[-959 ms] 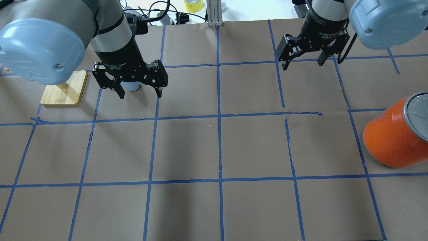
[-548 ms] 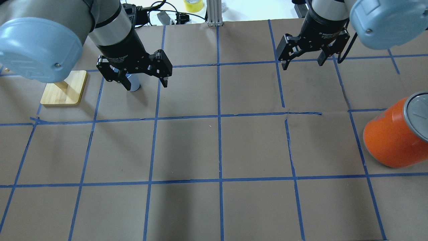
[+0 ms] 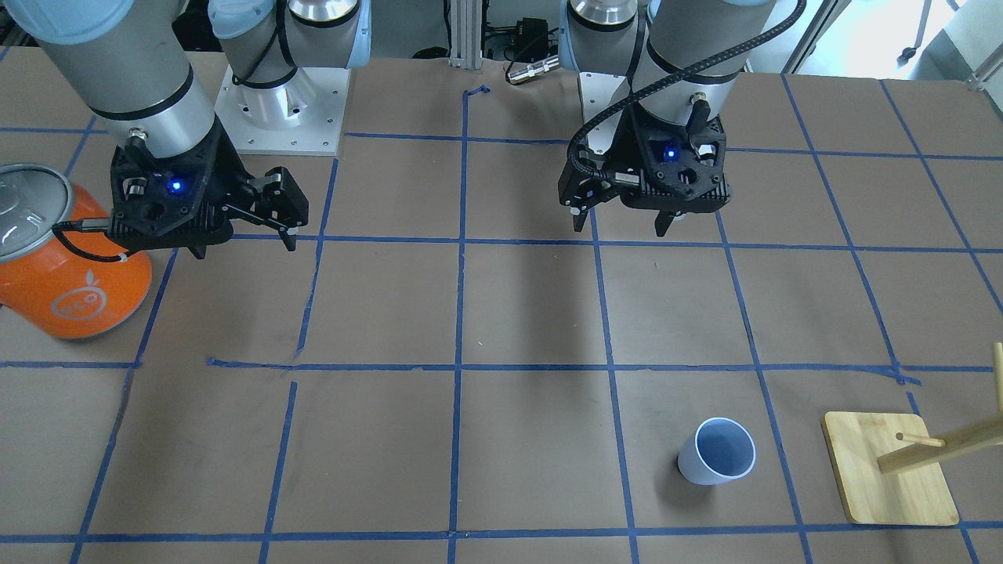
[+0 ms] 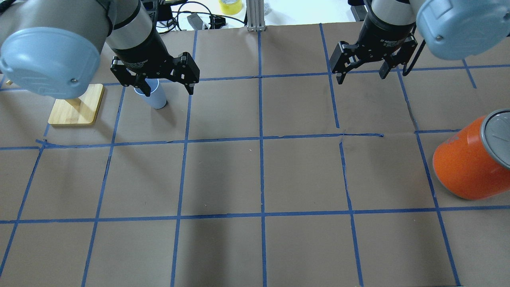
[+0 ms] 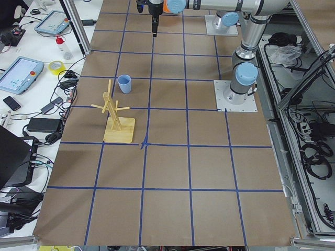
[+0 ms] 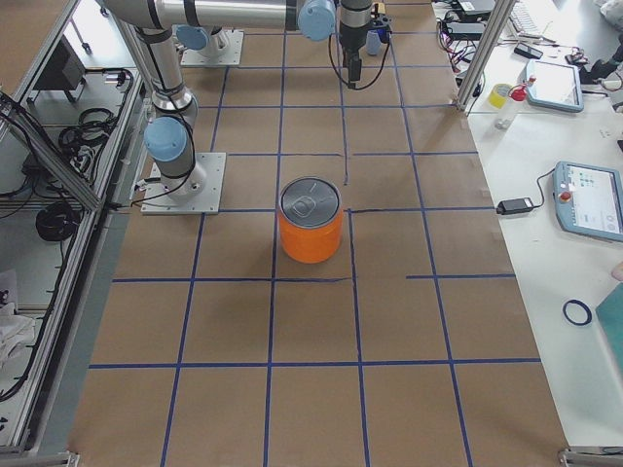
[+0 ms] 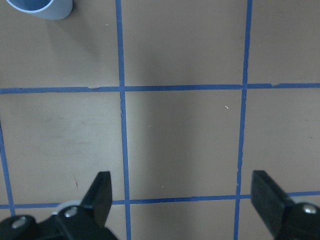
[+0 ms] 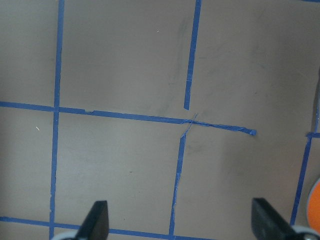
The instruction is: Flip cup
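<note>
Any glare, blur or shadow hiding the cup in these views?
Front-facing: cup sharp, evenly lit, only a faint shadow beside it. Overhead: a finger of the left gripper hides part of its rim; bright strip along the top edge is blown out. Left wrist: in focus, cup cropped at the top corner.

My left gripper (image 4: 167,91) hangs pointing straight down, jaws spread wide and empty; my right gripper (image 4: 361,77) hovers likewise, jaws wide apart.

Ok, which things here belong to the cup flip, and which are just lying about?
Job:
cup, mouth up
left gripper, open, not touching it

Lying about:
orange can
wooden rack
tape roll
right gripper, open, idle
</note>
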`<state>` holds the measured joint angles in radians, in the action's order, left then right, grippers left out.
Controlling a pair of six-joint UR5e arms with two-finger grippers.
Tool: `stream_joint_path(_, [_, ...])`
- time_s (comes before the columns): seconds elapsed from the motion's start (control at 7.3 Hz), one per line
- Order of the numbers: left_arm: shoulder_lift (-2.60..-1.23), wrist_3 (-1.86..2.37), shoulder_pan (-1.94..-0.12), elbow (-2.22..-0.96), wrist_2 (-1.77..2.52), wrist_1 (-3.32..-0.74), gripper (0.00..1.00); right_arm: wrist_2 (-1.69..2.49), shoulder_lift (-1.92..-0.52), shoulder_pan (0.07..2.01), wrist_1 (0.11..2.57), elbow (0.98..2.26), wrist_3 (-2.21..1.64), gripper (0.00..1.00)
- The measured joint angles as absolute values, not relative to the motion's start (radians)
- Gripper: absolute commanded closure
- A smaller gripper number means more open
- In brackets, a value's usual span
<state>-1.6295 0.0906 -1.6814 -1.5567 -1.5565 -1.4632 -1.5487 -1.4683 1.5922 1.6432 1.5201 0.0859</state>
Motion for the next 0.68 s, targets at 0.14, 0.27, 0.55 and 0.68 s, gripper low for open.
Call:
stream_joint_path(0.14, [-1.631, 0.088, -1.681, -1.558, -1.560, -1.462, 0.00, -1.556, -1.468, 1.592, 1.645, 1.520, 0.086, 0.00])
stream_joint_path(0.27, [-1.632, 0.089, -1.682, -1.559, -1.561, -1.462, 0.00, -1.570, -1.467, 1.590, 1.648, 1.518, 0.086, 0.00])
stream_joint_path(0.55, [-1.636, 0.092, -1.683, -1.560, -1.561, -1.462, 0.00, -1.594, -1.468, 1.587, 1.650, 1.512, 0.086, 0.00])
stream_joint_path(0.68, [-1.637, 0.093, -1.684, -1.560, -1.562, -1.462, 0.00, -1.592, -1.470, 1.586, 1.650, 1.512, 0.086, 0.00])
